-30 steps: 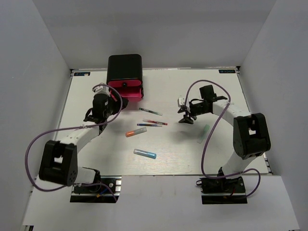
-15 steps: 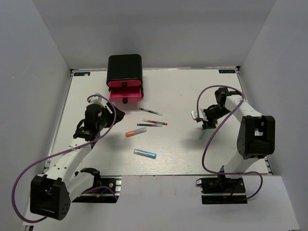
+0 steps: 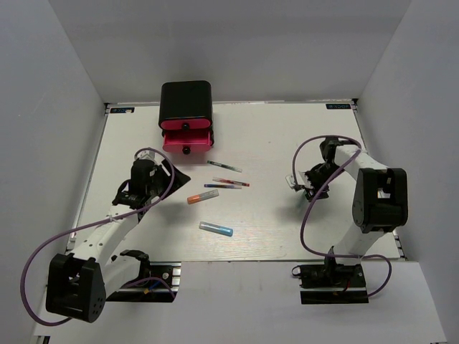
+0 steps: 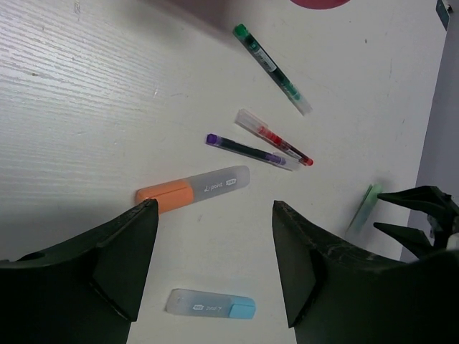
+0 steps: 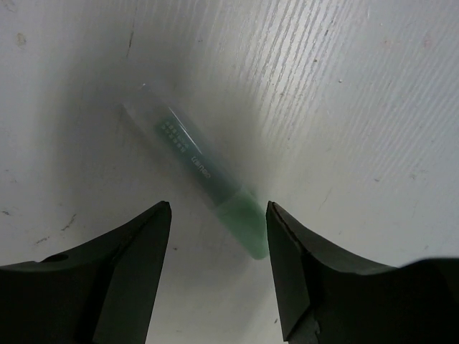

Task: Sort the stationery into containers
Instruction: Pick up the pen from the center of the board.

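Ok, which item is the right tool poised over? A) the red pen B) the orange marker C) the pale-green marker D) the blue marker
C: in the right wrist view the right tool, open, frames the pale-green marker lying on the table, and no other item shows there.

Bright, even overhead light on the white table (image 3: pixel 272 229), soft shadows, left wrist view sharp, right wrist view shadowed and blurred around the pale-teal marker (image 5: pixel 201 172).
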Controlling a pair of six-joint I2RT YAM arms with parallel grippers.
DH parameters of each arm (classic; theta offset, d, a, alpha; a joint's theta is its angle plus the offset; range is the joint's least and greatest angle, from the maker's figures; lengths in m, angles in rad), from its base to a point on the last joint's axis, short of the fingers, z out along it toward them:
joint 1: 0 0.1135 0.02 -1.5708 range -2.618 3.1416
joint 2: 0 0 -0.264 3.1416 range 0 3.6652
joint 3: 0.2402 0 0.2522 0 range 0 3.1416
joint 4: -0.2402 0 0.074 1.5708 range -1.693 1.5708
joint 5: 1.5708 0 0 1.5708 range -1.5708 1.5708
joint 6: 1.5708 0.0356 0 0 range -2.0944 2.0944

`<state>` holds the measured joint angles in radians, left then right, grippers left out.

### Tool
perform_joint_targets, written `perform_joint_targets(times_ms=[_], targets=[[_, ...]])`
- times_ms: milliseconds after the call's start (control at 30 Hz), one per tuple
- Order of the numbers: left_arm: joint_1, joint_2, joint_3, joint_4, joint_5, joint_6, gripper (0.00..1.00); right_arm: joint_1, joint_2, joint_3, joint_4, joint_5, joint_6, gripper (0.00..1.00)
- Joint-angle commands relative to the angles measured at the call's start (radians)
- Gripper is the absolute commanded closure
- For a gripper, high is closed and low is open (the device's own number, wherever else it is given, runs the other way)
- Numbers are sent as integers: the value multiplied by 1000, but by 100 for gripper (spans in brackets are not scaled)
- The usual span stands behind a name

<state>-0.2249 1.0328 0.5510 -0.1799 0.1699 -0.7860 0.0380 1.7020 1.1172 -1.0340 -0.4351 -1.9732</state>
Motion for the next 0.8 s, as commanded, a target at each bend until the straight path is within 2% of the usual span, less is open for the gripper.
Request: perform_joint_targets(times_ms=[0,233,533,567,633,667,733,767], targets=[[-4,-7,9,-1,19,-13,26,10,19,-28,80,12,-240,38],[-4,13,0,10,28,-33,26,28,57,-54,158,39,-230,38],[-4,23,0,33,37,-65,26,39,55,-115,132,82,-250,61],[-4,23,-9,42,37,-65,26,40,51,-117,129,61,-248,69],[-4,32,-10,51,46,-76,27,42,33,-99,107,15,-239,78],[-4,32,-10,60,46,-87,27,43,22,-74,91,-73,-205,80],[-4,42,-19,72,58,-96,27,68,5,-25,77,-135,-155,84],[-4,42,-19,86,59,-105,27,98,-10,10,78,-239,-115,87]])
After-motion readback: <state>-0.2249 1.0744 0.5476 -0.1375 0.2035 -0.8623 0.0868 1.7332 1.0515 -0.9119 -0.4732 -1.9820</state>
